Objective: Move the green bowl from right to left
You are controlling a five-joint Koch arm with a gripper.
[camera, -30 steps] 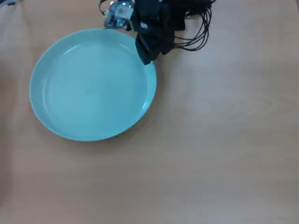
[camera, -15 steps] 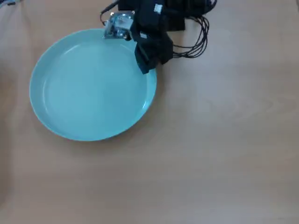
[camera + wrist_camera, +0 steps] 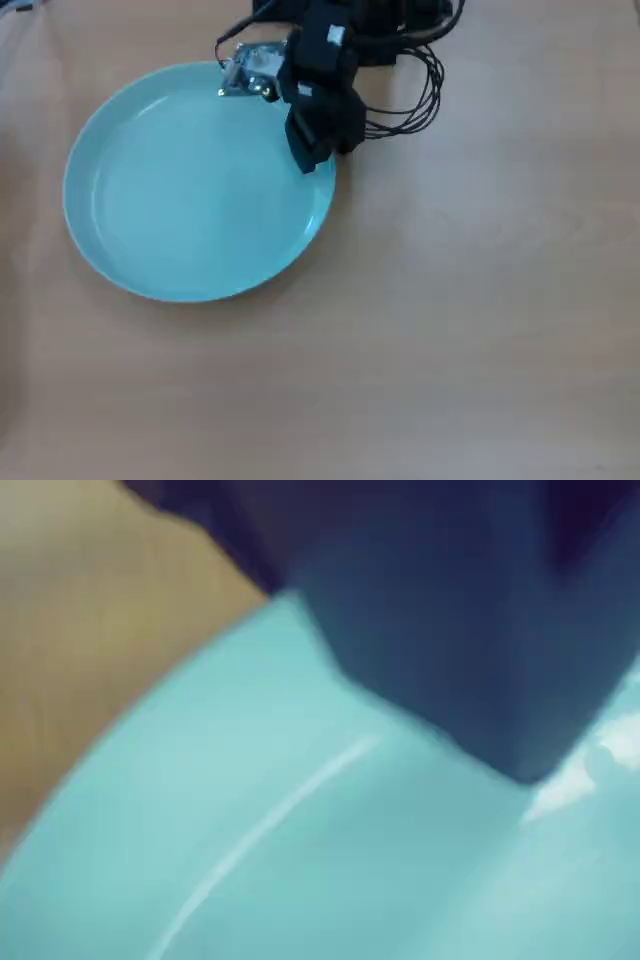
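The green bowl is a wide, shallow, pale mint-teal dish lying flat on the left half of the wooden table in the overhead view. My black gripper sits over the bowl's upper right rim, reaching down from the top edge. Its black body covers the rim there, so the tips are hidden. In the wrist view the bowl fills the lower frame, blurred. One dark jaw hangs just above its inner surface, and the other jaw does not show. I cannot tell whether the rim is clamped.
The bare wooden table stretches to the right of and below the bowl. Black cables loop beside the arm's base at the top. A metal bracket of the arm lies over the bowl's top rim.
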